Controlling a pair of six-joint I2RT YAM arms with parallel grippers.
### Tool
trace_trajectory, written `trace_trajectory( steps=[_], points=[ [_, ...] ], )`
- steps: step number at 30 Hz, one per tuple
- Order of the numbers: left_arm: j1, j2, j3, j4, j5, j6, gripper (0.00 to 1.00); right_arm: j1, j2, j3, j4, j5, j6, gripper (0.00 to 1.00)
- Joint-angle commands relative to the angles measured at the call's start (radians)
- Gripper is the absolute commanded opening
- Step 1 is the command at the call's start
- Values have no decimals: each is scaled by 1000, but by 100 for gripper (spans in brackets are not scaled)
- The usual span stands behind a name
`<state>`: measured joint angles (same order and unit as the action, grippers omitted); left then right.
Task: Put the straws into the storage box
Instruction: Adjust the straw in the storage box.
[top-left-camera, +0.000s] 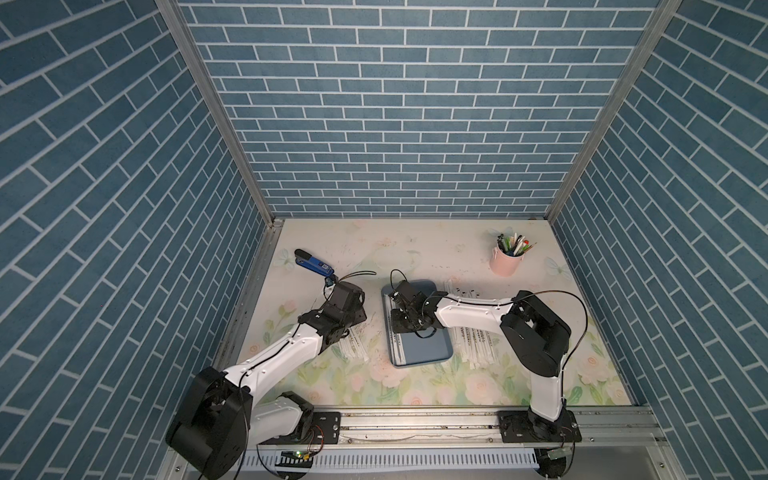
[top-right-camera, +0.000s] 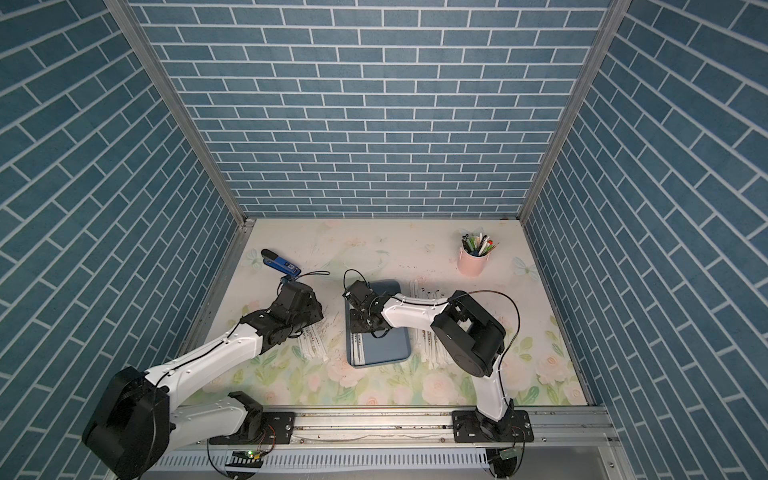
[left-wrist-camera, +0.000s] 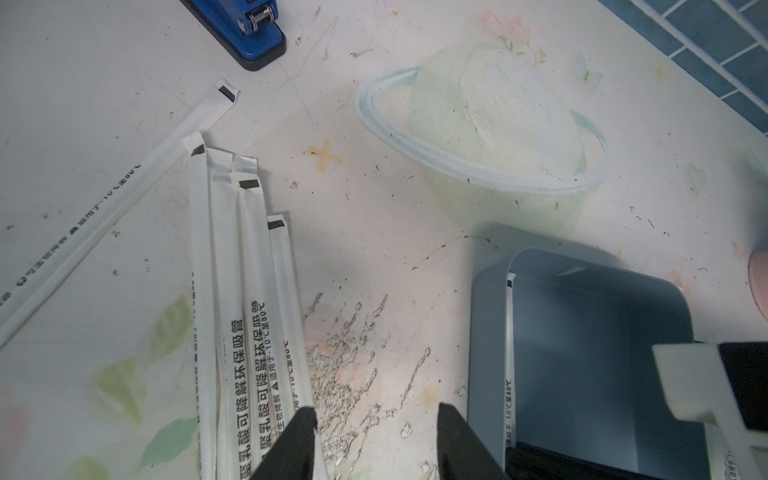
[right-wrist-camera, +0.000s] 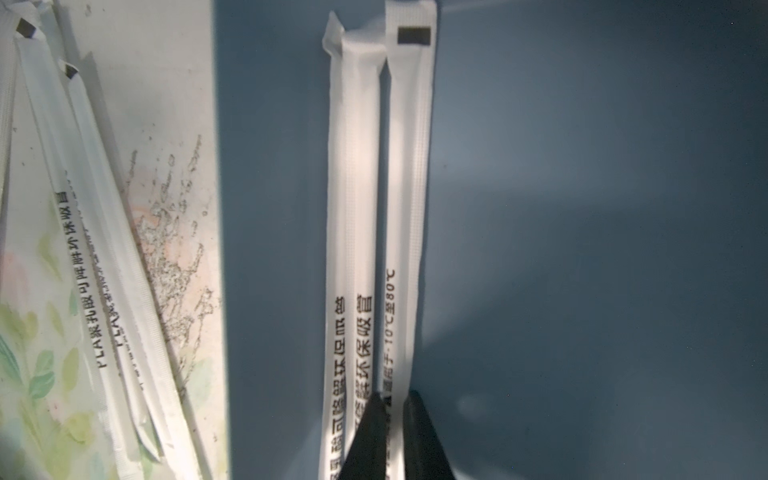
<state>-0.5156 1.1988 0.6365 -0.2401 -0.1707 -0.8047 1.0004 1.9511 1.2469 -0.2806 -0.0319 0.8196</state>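
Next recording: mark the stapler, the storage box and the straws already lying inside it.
stapler (top-left-camera: 316, 263): in a top view, on its blue body.
storage box (top-left-camera: 428, 348): in a top view, on its bare floor.
straws (right-wrist-camera: 353, 174): right wrist view, on the white wrapper of one lying in the box.

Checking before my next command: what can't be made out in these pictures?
Right gripper: tips hidden beneath its own wrist in both top views.
Straws on the table: partly under both arms in top views; uncountable.
Straws in the storage box: near ends cut off by right wrist view's edge and fingers.
Pens: too small.
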Motion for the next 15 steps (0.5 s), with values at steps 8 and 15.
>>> trace_trajectory(
  steps=[8,15],
  points=[
    [-3,-50,-28,-43,-53,1,50,-1,-80,2,-42,19,5,31],
    [-4,-27,-78,-36,-25,-37,44,-31,-205,-13,-96,71,-42,36]
  ],
)
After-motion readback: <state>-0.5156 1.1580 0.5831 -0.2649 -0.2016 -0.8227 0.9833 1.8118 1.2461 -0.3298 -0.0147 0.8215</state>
